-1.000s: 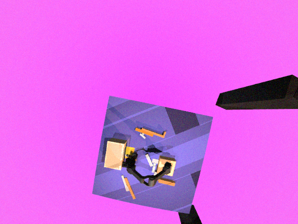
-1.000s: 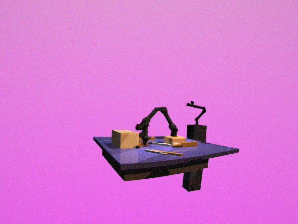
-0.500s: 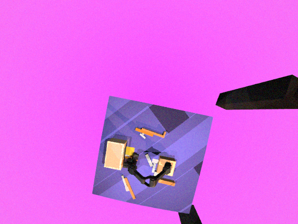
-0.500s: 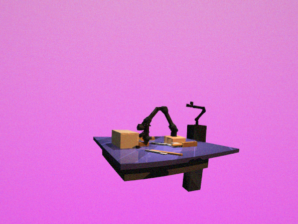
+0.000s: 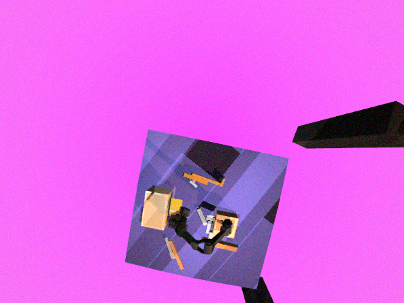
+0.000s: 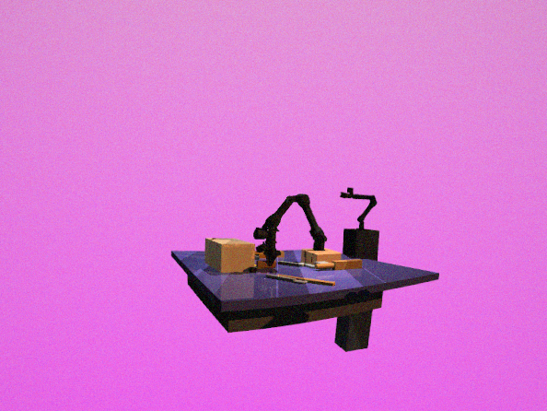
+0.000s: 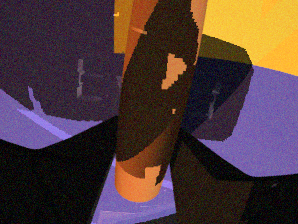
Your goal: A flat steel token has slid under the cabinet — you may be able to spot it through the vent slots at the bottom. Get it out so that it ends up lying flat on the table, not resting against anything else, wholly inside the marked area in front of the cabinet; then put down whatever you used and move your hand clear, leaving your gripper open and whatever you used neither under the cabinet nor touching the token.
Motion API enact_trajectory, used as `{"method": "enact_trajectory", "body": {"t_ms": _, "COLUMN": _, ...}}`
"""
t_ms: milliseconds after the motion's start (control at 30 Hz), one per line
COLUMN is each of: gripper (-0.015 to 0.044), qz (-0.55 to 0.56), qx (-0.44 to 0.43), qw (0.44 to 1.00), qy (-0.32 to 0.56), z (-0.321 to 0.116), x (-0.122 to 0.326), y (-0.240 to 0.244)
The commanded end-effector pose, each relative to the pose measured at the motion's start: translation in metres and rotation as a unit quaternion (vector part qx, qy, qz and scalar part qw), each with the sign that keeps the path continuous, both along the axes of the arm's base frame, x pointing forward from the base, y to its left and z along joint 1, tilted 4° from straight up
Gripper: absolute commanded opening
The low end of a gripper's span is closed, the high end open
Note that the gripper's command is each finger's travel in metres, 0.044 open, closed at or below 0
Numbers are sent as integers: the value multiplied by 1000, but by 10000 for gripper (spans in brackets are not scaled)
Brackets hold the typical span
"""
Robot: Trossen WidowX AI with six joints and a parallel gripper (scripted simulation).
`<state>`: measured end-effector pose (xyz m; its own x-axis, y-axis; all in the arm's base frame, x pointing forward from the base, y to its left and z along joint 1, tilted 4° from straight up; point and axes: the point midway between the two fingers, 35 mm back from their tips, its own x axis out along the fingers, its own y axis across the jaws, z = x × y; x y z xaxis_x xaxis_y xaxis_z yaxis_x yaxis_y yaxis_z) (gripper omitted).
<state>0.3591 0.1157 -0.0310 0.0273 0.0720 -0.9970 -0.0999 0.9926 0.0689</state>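
The tan cabinet [image 5: 156,210] [image 6: 237,256] stands at the left side of the table. The yellow marked area [image 5: 176,204] [image 7: 260,30] lies in front of it, partly hidden by the arm in the top view. My gripper [image 6: 272,262] [image 7: 146,127] points down just in front of the cabinet, over or beside the marked area. It is shut on an orange round rod [image 7: 137,187], whose near end sticks out between the fingers in the wrist view. The rod's far end is out of that view. I cannot make out the steel token in any view.
Orange bars [image 5: 204,179] and a small grey piece [image 5: 193,183] lie to one side. An orange bar [image 5: 177,255] and a grey bar [image 5: 169,247] lie on the other. Pale pieces [image 5: 201,217] lie near the arm's tan base block [image 5: 232,232], with another orange block [image 5: 227,246] beside it.
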Motion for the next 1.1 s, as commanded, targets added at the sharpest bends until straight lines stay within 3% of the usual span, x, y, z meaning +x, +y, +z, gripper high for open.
{"method": "enact_trajectory", "body": {"t_ms": 0, "gripper": 0, "qz": -2, "qx": -1, "qw": 1000, "qy": 2, "z": -1, "x": -6, "y": -1}}
{"method": "enact_trajectory", "body": {"t_ms": 1067, "gripper": 0, "qz": -2, "qx": -1, "qw": 1000, "qy": 3, "z": -3, "x": -38, "y": -3}}
